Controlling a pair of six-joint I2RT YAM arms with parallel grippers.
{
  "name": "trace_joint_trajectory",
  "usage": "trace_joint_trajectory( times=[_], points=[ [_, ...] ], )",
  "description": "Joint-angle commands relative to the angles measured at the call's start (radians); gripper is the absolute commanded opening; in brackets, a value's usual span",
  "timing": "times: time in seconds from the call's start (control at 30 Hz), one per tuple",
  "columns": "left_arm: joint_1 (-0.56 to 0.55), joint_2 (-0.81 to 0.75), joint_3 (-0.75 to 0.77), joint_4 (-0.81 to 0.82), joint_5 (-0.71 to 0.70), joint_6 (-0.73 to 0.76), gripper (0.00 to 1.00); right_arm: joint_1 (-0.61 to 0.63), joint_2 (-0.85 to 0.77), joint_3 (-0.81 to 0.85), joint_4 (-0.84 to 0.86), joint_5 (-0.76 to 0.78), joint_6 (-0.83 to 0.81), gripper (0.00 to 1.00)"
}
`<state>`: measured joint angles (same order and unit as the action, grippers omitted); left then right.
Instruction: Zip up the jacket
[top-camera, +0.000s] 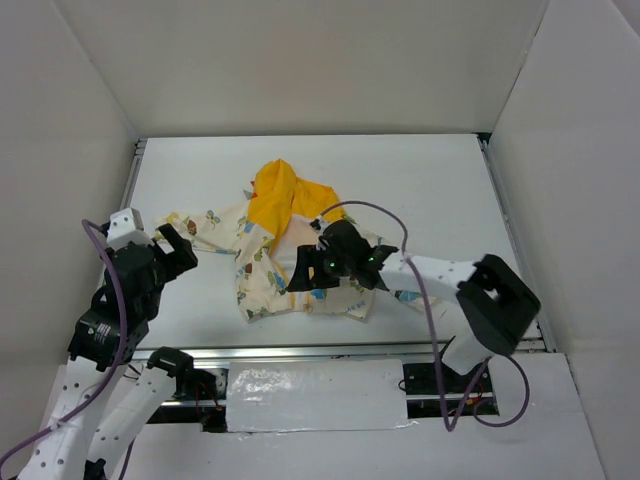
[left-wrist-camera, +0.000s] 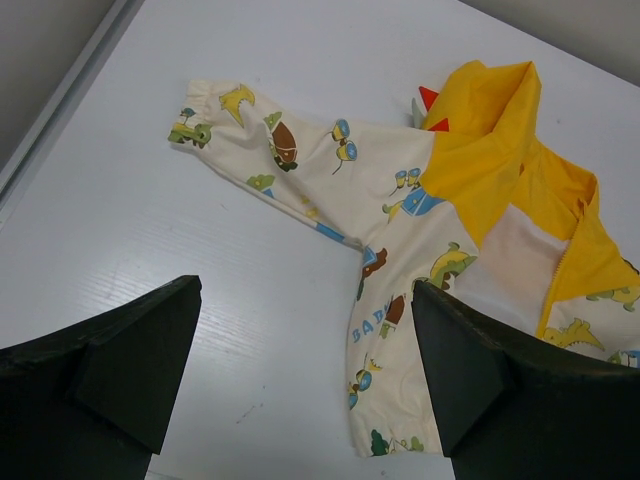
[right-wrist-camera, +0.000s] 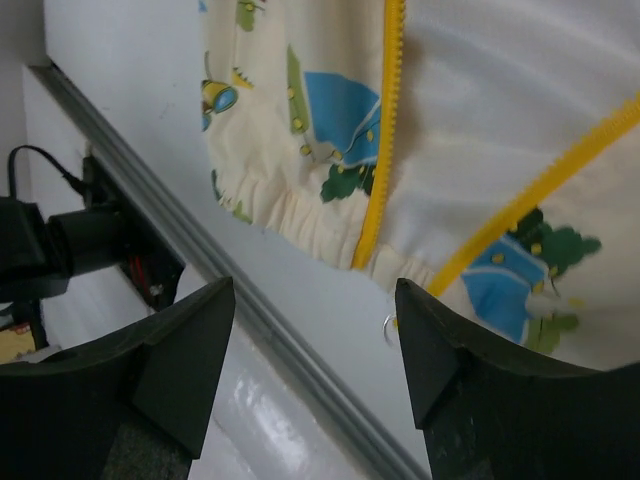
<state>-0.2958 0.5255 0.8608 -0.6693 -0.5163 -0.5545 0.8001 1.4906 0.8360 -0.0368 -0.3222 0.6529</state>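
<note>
Locate the jacket (top-camera: 262, 265) at the centre of the table (top-camera: 430, 180). It lies front up and unzipped, with the yellow hood (top-camera: 285, 190) toward the far side and the hem (right-wrist-camera: 290, 215) toward the arm bases. Treat the hem-to-hood line as its long axis; both zipper tracks follow that line. The right gripper (right-wrist-camera: 313, 300) hangs over the hem end. Its jaws stand apart with nothing between them. In the right wrist view the left track (right-wrist-camera: 385, 130) and the right track (right-wrist-camera: 540, 190) run away from the fingers and draw together toward the hem, so their lower ends lie just ahead of the gap between the jaws. The slider cannot be made out in any view. The left gripper (left-wrist-camera: 305, 300) is released and wide apart, holding nothing. It hovers over bare table off the jacket's left side, with the printed sleeve (left-wrist-camera: 270, 150) beyond it. The right arm is therefore much the nearer to the zipper's start. Expect the coming move to require a grip at the track ends, then travel along the axis toward the hood.
</note>
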Motion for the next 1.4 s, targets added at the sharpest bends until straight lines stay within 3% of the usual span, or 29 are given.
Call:
trace_joint_trajectory(
  times=[0.0, 0.33, 0.5, 0.77, 0.9, 0.93, 1.0, 1.13, 1.27, 1.37],
  points=[
    [0.006, -0.001, 0.030, 0.033, 0.010, 0.010, 0.99, 0.033, 0.126, 0.077, 0.175, -0.034, 0.036, 0.72],
    [0.009, 0.041, 0.032, 0.050, 0.076, 0.038, 0.99, 0.028, 0.315, 0.176, 0.181, -0.001, 0.016, 0.70],
    [0.009, 0.034, 0.027, 0.057, 0.088, 0.044, 0.99, 0.019, 0.350, 0.184, 0.207, -0.029, 0.024, 0.55],
    [0.009, 0.036, 0.027, 0.057, 0.094, 0.047, 0.99, 0.021, 0.367, 0.172, 0.213, -0.046, 0.040, 0.52],
    [0.009, 0.034, 0.027, 0.057, 0.094, 0.047, 0.99, 0.021, 0.381, 0.163, 0.213, -0.043, 0.054, 0.40],
    [0.009, 0.034, 0.026, 0.057, 0.094, 0.047, 0.99, 0.021, 0.382, 0.163, 0.212, -0.041, 0.056, 0.32],
    [0.009, 0.033, 0.026, 0.059, 0.096, 0.047, 0.99, 0.021, 0.382, 0.157, 0.210, -0.032, 0.063, 0.26],
    [0.009, 0.034, 0.026, 0.059, 0.099, 0.047, 0.99, 0.021, 0.369, 0.135, 0.232, -0.031, 0.074, 0.00],
    [0.009, 0.034, 0.027, 0.056, 0.133, 0.039, 0.99, 0.019, 0.288, 0.098, 0.287, -0.038, 0.086, 0.00],
    [0.007, 0.022, 0.017, 0.077, 0.292, 0.038, 0.99, 0.021, 0.214, 0.075, 0.308, -0.029, 0.096, 0.00]
  ],
)
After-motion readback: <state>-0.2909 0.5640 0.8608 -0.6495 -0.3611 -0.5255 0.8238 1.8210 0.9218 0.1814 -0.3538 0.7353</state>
